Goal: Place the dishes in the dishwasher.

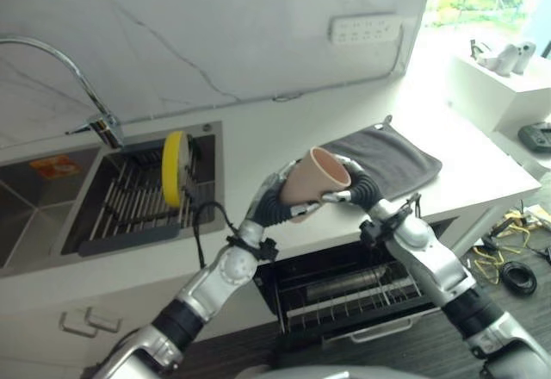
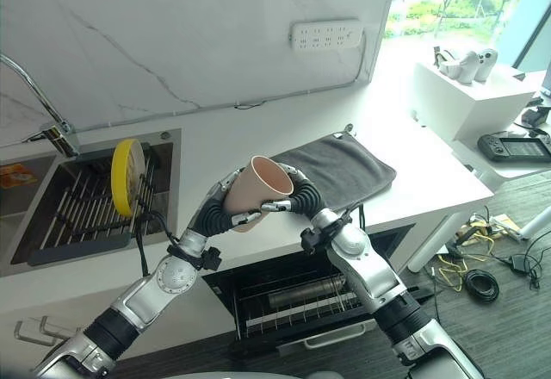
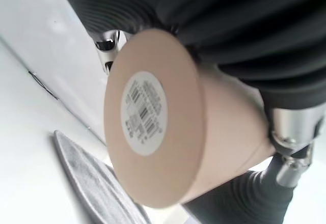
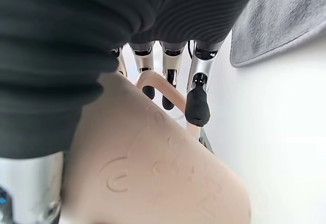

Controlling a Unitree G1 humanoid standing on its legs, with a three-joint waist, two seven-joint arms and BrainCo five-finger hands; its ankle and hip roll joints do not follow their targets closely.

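Open dishwasher rack (image 1: 353, 297) below; both my hands, left (image 1: 274, 196), right (image 1: 355, 186), fingers curled round beige cup (image 1: 315, 178) above surface (image 1: 258, 151). Handover slip risks drop.

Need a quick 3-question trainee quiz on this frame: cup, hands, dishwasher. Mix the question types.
1. True or false: both the left hand and the right hand are on the cup.
2. Where is the yellow plate? A) on the grey towel B) on edge in the sink rack C) in the dishwasher
3. Fill in: the dishwasher below the counter is ____ (open/closed).

Key: 1 true; 2 B; 3 open.
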